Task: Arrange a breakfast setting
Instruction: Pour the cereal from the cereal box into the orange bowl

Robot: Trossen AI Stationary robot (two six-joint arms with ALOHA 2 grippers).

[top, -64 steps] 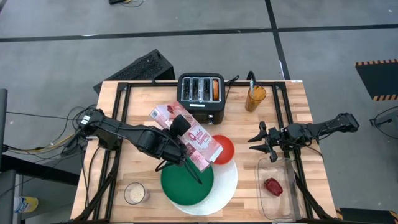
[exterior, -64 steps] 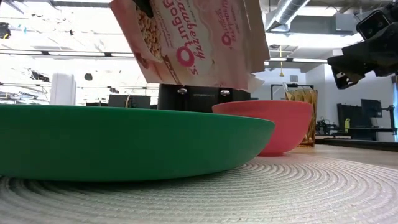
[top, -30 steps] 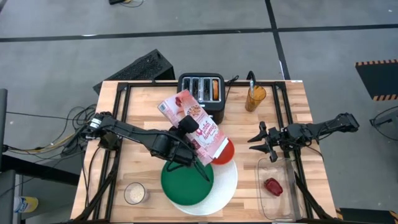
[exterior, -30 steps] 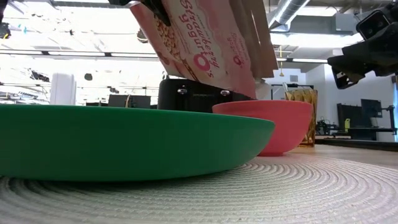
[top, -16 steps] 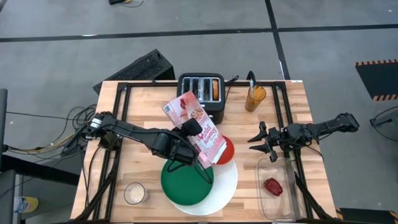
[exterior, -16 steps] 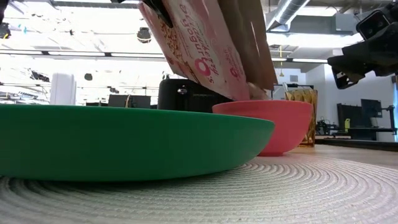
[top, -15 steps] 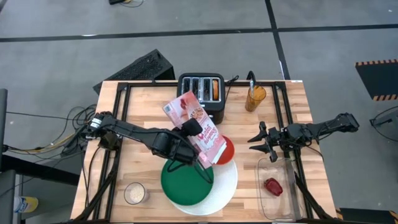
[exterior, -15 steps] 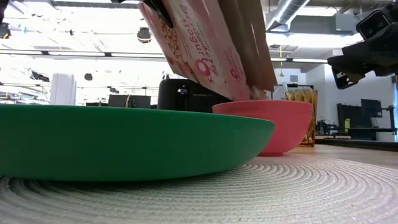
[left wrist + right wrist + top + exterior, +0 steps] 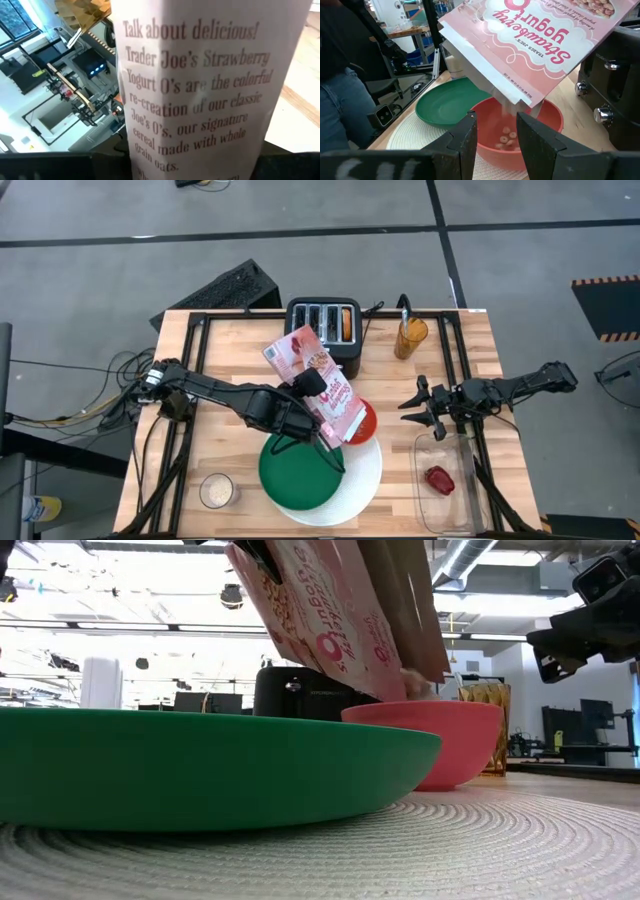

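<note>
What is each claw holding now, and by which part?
The left claw holds the pink cardboard cereal box near its middle, tipped over the red bowl. The right claw holds nothing.

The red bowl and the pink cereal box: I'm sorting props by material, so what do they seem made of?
The red bowl looks like matte plastic: uniform colour, smooth thick rim, soft sheen. The cereal box looks like printed paperboard: flat creased panels, open flaps with plain brown insides in the low view.

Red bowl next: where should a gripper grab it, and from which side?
Probably the red bowl's rim on the side away from the cereal box, coming from above. The box, held by the left gripper, hangs tilted over the toaster-side rim; the right gripper is nearer that free edge.
</note>
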